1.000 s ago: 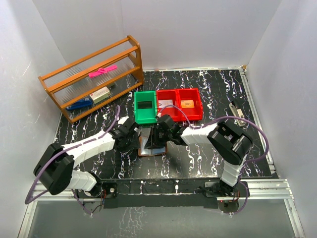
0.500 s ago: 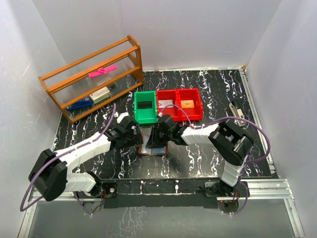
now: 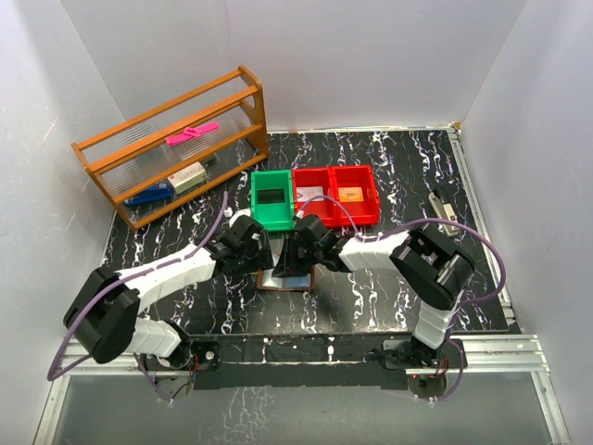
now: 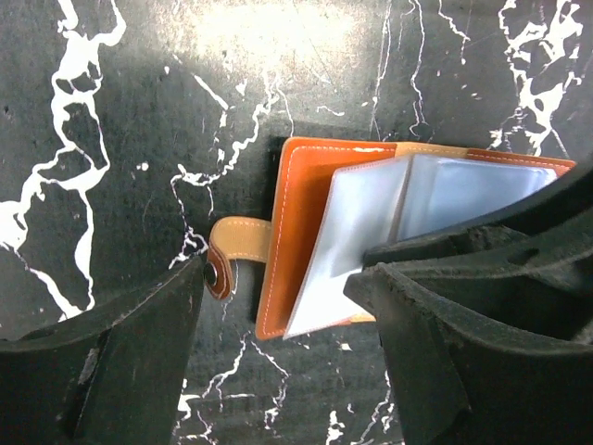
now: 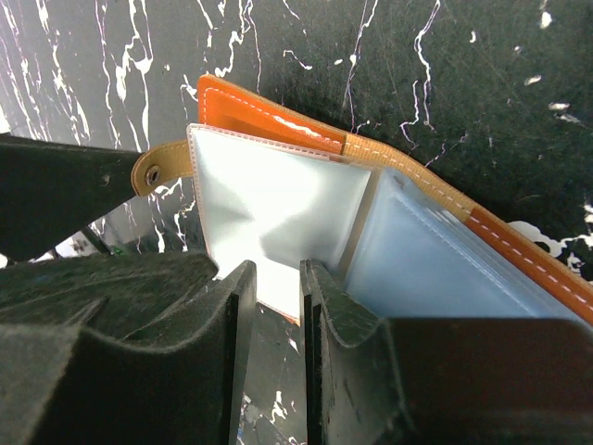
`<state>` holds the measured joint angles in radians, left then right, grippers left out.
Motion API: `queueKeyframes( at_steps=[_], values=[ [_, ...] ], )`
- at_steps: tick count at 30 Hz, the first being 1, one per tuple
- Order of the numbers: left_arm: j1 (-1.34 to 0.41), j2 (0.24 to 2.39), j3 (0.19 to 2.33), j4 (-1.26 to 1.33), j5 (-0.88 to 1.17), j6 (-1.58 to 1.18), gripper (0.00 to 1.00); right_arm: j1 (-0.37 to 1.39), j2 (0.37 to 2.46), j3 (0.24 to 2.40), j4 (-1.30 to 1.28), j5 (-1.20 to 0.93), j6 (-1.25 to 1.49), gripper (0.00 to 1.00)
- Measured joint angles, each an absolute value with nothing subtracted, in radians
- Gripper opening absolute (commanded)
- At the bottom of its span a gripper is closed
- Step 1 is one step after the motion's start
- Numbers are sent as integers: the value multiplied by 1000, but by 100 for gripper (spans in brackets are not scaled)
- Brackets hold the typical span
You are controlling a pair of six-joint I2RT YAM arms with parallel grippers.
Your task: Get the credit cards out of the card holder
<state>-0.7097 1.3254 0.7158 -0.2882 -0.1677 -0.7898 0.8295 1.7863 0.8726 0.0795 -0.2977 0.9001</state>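
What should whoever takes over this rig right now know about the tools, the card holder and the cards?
Left tool: open over the strap end of the card holder, holding nothing.
Right tool: nearly closed on the edge of a clear sleeve.
Card holder lies open on the table between them.
Done: a pale card and an orange card lie in the red bins.
Left: empty the sleeves; whether any card remains inside is unclear.

The black marbled table carries a wooden rack, green bin, two red bins and the open card holder.
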Motion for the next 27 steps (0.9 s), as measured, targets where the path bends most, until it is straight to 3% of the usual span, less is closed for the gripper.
queueKeyframes(
  at_steps=[7, 15, 18, 27],
  values=[
    [-657, 1416, 773, -254, -112, -665, 59, 829, 1781, 864, 86, -293, 899, 25],
    [-598, 1496, 780, -214, 7, -572, 60, 823, 1779, 855, 102, -302, 900, 25],
    [-571, 1499, 776, -205, 68, -548, 52, 822, 1779, 854, 102, -306, 899, 24],
    [-548, 1501, 739, -128, 219, -536, 12, 809, 1767, 854, 81, -332, 889, 30]
  ],
)
